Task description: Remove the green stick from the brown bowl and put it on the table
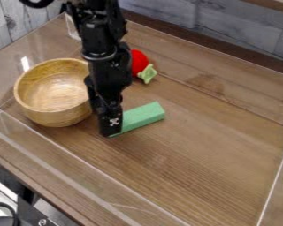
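The green stick (144, 116) lies flat on the wooden table (203, 141), just right of the brown bowl (56, 91). The bowl has nothing in it. My gripper (109, 122) points straight down over the stick's left end, between the stick and the bowl's rim. I see it edge-on, so the black fingers (107, 113) line up one behind the other. They stand open and low, hiding the stick's left tip. I cannot tell whether they touch the stick.
A red object with a green bit (141, 64) lies behind the arm. Clear plastic walls (26, 141) ring the table on the left, front and right edges. Bare wood stretches to the right and front.
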Tool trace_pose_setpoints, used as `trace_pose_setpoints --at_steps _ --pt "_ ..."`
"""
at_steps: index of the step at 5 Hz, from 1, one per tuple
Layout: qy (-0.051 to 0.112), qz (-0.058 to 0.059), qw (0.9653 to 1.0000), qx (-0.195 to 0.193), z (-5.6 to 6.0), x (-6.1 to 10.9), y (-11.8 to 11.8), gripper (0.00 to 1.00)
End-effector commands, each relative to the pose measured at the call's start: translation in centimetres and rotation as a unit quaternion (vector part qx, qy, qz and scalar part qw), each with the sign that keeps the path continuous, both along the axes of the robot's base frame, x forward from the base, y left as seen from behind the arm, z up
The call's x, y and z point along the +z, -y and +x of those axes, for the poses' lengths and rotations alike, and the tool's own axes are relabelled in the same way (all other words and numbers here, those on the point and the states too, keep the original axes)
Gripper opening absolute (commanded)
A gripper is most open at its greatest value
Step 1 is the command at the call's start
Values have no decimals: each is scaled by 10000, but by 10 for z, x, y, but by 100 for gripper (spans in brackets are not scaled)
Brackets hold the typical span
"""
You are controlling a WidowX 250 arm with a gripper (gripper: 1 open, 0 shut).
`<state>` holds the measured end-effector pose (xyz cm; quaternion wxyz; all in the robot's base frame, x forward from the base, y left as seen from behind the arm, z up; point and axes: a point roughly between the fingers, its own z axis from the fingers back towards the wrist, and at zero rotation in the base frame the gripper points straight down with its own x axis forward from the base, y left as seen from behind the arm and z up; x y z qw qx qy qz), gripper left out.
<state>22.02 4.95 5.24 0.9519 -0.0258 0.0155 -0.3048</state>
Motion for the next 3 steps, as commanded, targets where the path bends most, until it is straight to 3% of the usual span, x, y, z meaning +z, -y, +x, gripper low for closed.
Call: trace_pose_setpoints --at_steps 1,2,3 --pt "169 20 9993 -332 5 1 -6 100" --pt "157 2 9981 -604 5 -3 -7 100" --pt "154 -9 9991 -401 4 -13 2 100"
